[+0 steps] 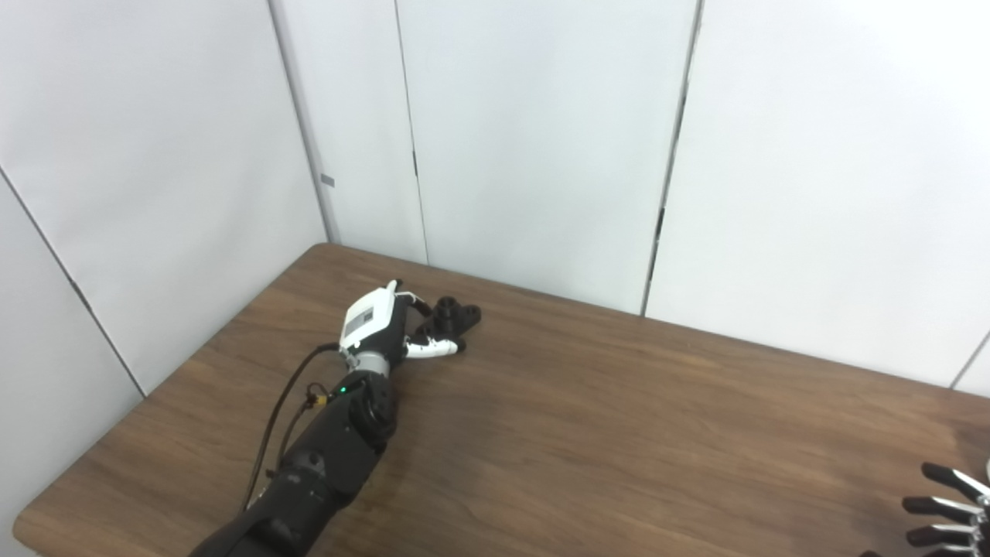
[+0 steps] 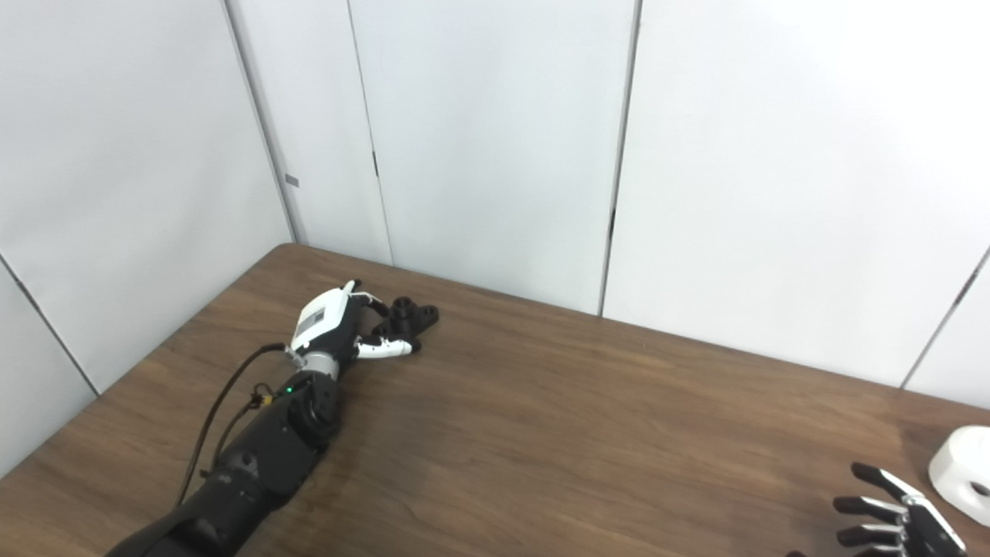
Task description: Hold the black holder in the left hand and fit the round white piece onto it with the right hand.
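The black holder (image 1: 458, 314) rests on the brown table (image 1: 588, 433) near its far left corner. My left hand (image 1: 384, 323) lies against the holder's near side, with dark fingers curled over it and the white thumb (image 1: 433, 350) stretched along its front. The holder's raised round middle and right end show past the fingers. The round white piece (image 2: 963, 470) sits at the table's right edge, cut off by the frame. My right hand (image 2: 889, 520) is just left of it and apart from it, at the bottom right corner, fingers spread and holding nothing.
White wall panels (image 1: 541, 139) stand right behind the table's far edge and along its left side. A black cable (image 1: 271, 425) runs beside my left forearm. Bare wood stretches between the two hands.
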